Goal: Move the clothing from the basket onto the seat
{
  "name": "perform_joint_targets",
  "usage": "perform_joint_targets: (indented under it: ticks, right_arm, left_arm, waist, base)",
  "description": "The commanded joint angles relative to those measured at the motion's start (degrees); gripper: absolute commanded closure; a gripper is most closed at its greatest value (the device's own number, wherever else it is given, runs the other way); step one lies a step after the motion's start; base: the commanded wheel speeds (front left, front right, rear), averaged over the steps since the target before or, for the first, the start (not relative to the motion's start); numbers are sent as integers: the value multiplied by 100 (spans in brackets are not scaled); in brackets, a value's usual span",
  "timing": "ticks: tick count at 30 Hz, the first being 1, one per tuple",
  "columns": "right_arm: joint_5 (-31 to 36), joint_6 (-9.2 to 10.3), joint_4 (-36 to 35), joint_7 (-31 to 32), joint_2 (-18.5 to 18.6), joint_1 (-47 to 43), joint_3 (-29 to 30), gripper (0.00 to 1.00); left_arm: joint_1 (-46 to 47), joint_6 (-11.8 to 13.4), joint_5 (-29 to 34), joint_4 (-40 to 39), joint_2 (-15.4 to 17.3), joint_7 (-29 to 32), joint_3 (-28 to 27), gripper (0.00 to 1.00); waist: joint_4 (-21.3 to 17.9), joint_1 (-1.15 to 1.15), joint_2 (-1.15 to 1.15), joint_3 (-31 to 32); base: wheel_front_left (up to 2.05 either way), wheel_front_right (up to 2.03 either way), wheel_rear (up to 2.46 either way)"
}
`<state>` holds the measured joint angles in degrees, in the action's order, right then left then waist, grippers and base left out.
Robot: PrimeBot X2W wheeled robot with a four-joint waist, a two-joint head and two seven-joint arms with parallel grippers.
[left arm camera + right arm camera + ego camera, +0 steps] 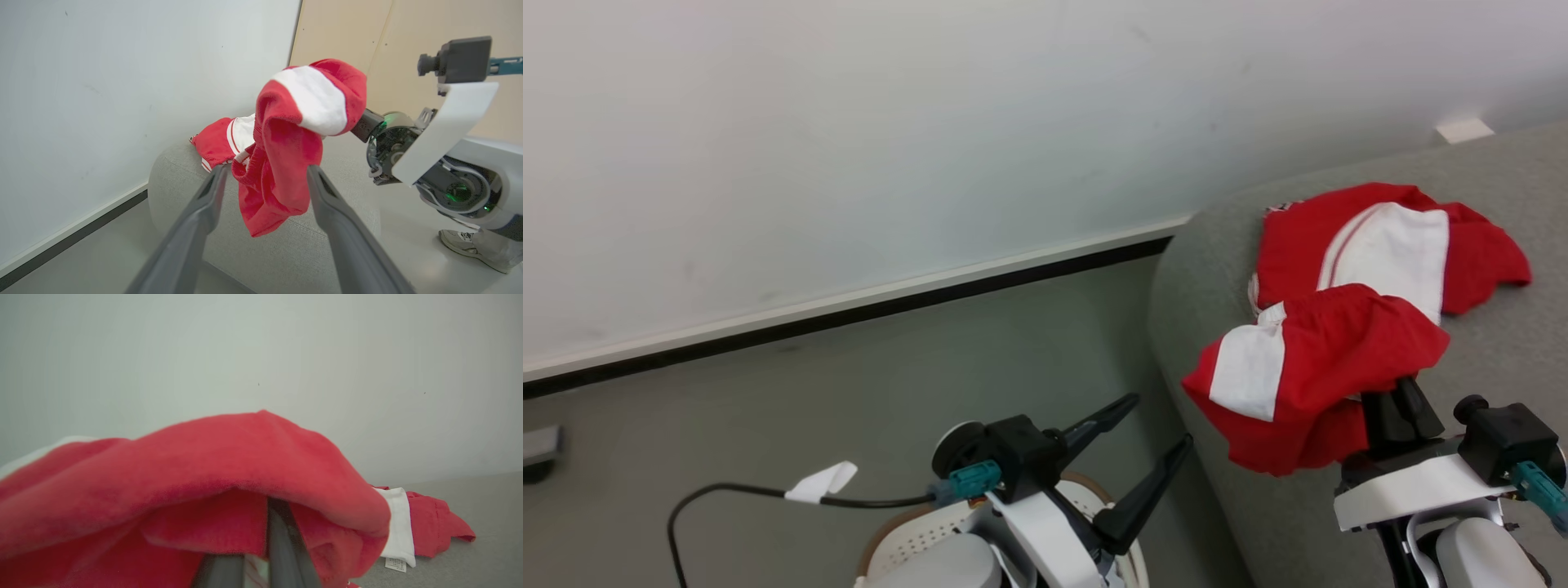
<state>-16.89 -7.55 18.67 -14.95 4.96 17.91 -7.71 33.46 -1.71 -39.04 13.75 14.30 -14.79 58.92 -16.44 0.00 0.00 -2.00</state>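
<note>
One red and white piece of clothing (1388, 237) lies spread on the grey seat (1503, 343). A second piece (1323, 367) hangs draped over my right gripper (1401, 408), which is shut on it above the seat's near edge. In the right wrist view this garment (204, 477) covers the closed fingers (282, 543). My left gripper (1156, 425) stands open with nothing in it over the basket (915, 531), left of the seat. Seen from the left wrist, its two fingers (204, 204) frame the hanging garment (286, 163) from a distance, with the lying piece (216, 141) behind.
A pale wall with a dark skirting strip (849, 314) runs behind the grey floor. A black cable with a white tag (821, 482) lies left of the basket. A person's shoe (461, 241) stands on the floor beyond my right arm (429, 155).
</note>
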Motion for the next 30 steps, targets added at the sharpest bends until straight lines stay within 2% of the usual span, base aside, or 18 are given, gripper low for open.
perform_joint_targets:
  ticks: [1,9,16,24,30]
  right_arm:
    - [68,13,-111,-16,14,-96,44,100]
    - [191,13,-579,-16,-70,-312,310,100]
    - [211,13,-740,-17,-133,-391,381,100]
    - [207,13,-814,-17,-102,-74,515,100]
    - [152,13,-620,-16,339,749,892,100]
  left_arm:
    - [-10,13,99,-25,59,-35,-44,0]
    - [-25,46,282,-124,218,-34,-233,0]
    - [-85,43,418,-178,240,-34,-338,0]
    - [49,-42,518,-236,316,-1,-332,0]
    - [245,-92,579,-462,569,169,-316,0]
  waist:
    - [-276,0,0,-130]
    - [-806,0,0,-311]
    - [-1022,0,0,-404]
    - [-965,0,0,-742]
    - [-727,0,0,-1382]
  base:
    - [0,0,0]
    - [0,0,0]
    - [0,0,0]
    - [0,0,0]
    - [0,0,0]
